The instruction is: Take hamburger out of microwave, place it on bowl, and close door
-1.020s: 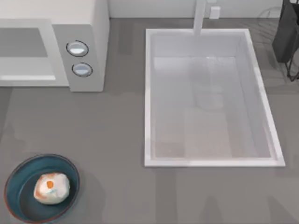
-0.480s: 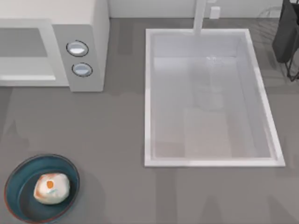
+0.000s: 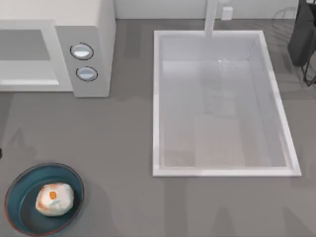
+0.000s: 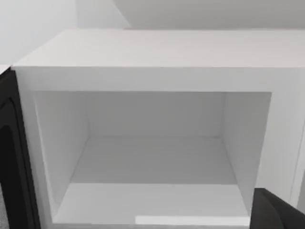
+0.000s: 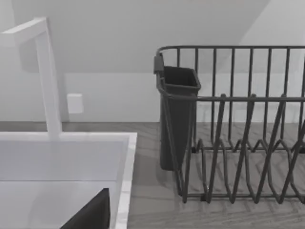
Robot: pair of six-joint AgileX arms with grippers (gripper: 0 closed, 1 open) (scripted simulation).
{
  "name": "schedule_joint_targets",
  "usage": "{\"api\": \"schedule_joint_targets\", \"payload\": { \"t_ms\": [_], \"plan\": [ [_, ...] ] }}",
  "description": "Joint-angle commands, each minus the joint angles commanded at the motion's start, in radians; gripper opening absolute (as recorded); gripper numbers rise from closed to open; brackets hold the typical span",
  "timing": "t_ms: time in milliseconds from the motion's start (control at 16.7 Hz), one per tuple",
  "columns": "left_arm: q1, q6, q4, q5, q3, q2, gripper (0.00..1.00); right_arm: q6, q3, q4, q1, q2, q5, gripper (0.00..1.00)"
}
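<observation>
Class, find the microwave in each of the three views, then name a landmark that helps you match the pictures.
Top view: the microwave sits at the upper left, left of the sink.
Left wrist view: the microwave faces the camera, its white cavity empty.
Right wrist view: this one looks at the sink, tap and dish rack instead.
Shared landmark: the sink's white rim, beside the microwave from above, ties in the right wrist view.

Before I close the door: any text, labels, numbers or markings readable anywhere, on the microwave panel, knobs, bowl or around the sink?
No readable text in any view.
microwave: panel blank; its two knobs carry no numbers or marks that can be read.
bowl: plain blue, no label.
hamburger: an orange spot, not a sign.
sink and dish rack: unmarked.
</observation>
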Motion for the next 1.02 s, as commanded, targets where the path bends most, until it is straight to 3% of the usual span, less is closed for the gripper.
{"api": "schedule_joint_targets", "payload": {
  "t_ms": [360, 1020],
  "plan": [
    [0.177, 0.181, -0.210, 0.102, 0.225, 0.227, 0.00, 0.000, 0.000, 0.000, 0.000, 0.000, 0.000, 1.00],
    [0.724, 0.768, -1.007, 0.406, 1.112, 1.061, 0.00, 0.000, 0.000, 0.000, 0.000, 0.000, 0.000, 1.00]
  ]
}}
